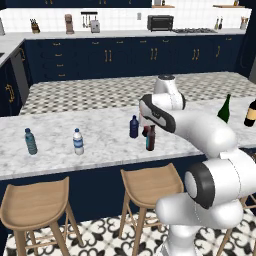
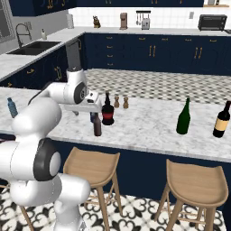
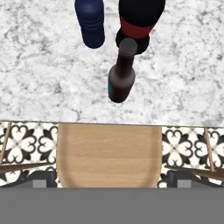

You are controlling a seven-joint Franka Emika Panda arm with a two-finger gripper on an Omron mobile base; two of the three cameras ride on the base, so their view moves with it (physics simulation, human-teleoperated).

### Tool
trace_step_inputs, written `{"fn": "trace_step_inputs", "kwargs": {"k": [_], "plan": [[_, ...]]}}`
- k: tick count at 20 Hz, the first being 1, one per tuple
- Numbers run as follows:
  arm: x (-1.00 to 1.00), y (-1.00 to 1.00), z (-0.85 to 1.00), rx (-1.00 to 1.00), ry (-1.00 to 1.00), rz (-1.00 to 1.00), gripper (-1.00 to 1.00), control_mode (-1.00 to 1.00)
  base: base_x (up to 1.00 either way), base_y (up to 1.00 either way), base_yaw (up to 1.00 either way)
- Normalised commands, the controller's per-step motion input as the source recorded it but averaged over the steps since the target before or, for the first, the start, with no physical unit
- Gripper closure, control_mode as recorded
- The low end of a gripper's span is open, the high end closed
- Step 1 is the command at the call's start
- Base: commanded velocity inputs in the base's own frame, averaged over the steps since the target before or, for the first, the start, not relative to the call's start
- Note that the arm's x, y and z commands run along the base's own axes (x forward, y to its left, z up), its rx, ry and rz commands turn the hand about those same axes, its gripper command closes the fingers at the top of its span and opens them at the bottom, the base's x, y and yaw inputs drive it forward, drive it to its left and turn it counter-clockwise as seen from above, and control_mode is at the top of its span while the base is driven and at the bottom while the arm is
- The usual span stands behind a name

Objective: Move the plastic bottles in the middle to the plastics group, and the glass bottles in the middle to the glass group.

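**Desk:** Where is the hand right now?

**Operator:** I have the gripper (image 3: pixel 112 181) up above the front edge of the marble counter (image 1: pixel 100 145), looking down on the middle cluster. Its finger tips (image 3: pixel 41 179) stand wide apart at the two lower corners of the hand view, with nothing between them.

**Desk:** What sits under it?

**Operator:** In the hand view I see the slim dark bottle (image 3: pixel 121 74) nearest the edge, upright, with a teal strip on its label. Just behind it stands the squat red-labelled bottle (image 3: pixel 136 24), and beside that the navy plastic bottle (image 3: pixel 90 22). Below the counter edge there is a wooden stool (image 3: pixel 109 153) over the patterned floor.

**Desk:** And from the base cameras?

**Operator:** From the left one, the navy bottle (image 1: pixel 134 127) stands just left of the slim bottle (image 1: pixel 150 138), with my arm partly covering the cluster. From the right one I see the squat bottle (image 2: pixel 107 111) by the forearm, and two tiny brown bottles (image 2: pixel 121 102) behind it, though I cannot tell exactly what they are.

**Desk:** The groups?

**Operator:** The teal-tinted water bottle (image 1: pixel 31 142) and the white-labelled water bottle (image 1: pixel 78 142) stand well apart to the left. The green wine bottle (image 2: pixel 183 117) and the cream-labelled wine bottle (image 2: pixel 222 120) stand far to the right.
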Motion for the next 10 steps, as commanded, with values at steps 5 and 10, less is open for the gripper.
{"fn": "trace_step_inputs", "kwargs": {"k": [5,10], "plan": [[0.27,-0.23,0.0,0.03,0.01,0.0,-1.0,-1.0,0.0,0.0,0.0],[0.38,-0.02,-0.15,0.0,0.0,0.0,-1.0,-1.0,0.0,0.0,0.0]]}}
